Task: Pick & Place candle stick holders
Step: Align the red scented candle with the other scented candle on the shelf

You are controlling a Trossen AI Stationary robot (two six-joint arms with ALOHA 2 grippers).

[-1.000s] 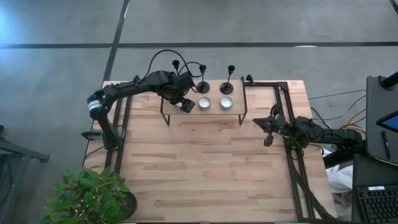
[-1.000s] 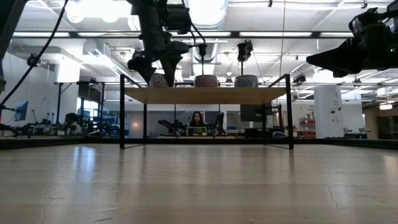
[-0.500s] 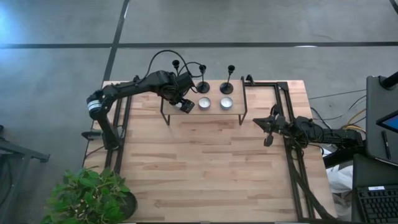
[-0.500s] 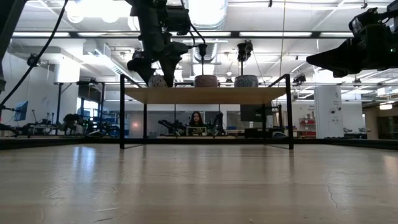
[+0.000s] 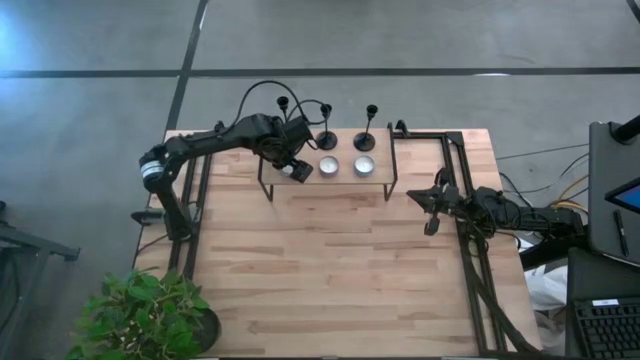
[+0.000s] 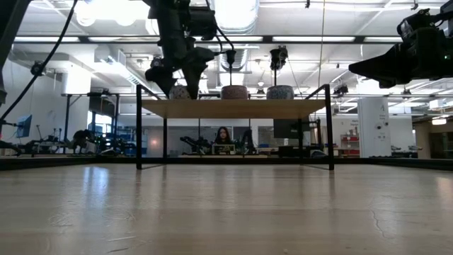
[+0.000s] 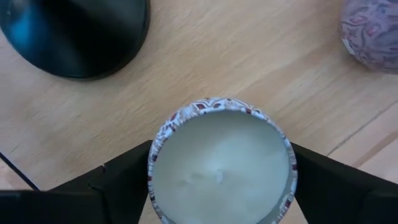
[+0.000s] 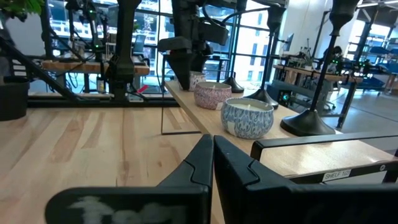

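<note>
Your right gripper (image 5: 431,226) waits at the table's right edge, fingers pressed together, holding nothing. Farther back on the raised shelf (image 5: 325,184), your left gripper (image 5: 291,170) straddles the leftmost candle tin (image 7: 222,167), fingers spread wide either side, probably about to grip it. The three black candle stick holders (image 5: 327,139) stand just behind the tins along the shelf's far edge, untouched.

Black holders (image 5: 326,138), pale wood shelf (image 5: 345,183), white-wax candle (image 7: 222,168) with red-patterned rim, pink-patterned candle (image 8: 212,94), blue-patterned candle (image 8: 247,117), green plant (image 5: 140,315)
</note>
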